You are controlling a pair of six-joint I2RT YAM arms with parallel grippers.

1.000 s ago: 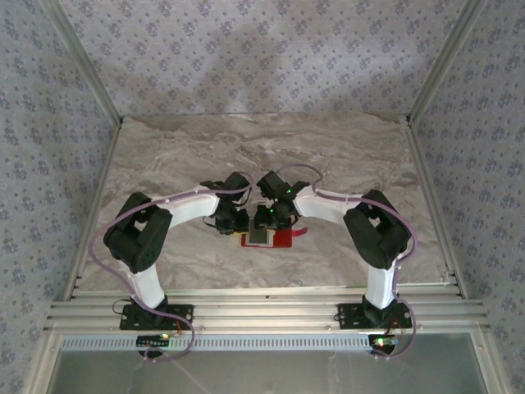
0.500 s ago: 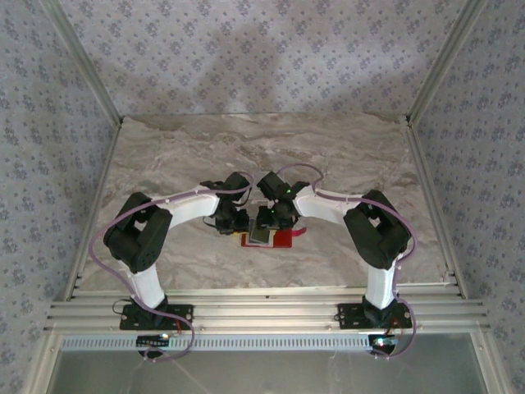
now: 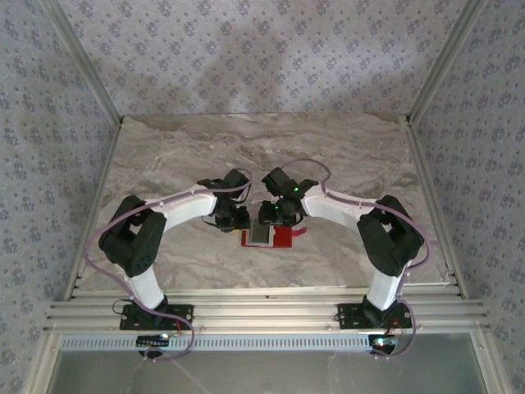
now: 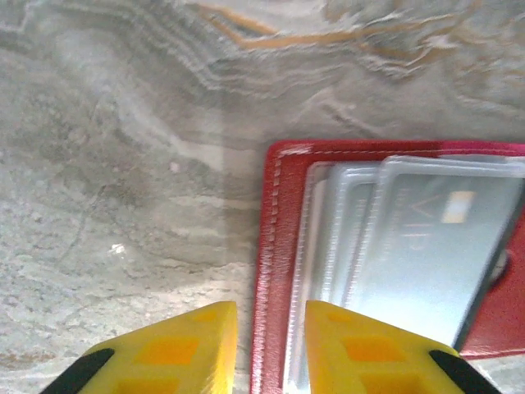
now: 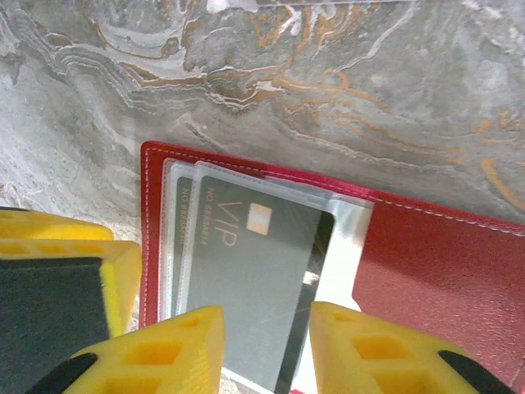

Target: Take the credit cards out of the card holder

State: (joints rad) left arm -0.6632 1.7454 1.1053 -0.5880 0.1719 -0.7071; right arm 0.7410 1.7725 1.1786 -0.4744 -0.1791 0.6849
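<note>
The red card holder (image 5: 443, 263) lies open and flat on the bench (image 5: 328, 74). The credit cards (image 5: 254, 279) sit in its clear pockets, and the top one is dark with "VIP" on it. The right hand (image 5: 267, 324) hangs over that top card, fingers a little apart, with nothing pinched. The left hand (image 4: 271, 320) is at the holder's left edge, fingers a little apart too, and the red edge shows in the gap. I think the job now is sliding the top card out. The left hand should hold the holder down so it cannot slip. The right hand should catch the card's free edge and pull gently along the pocket, not up.
</note>
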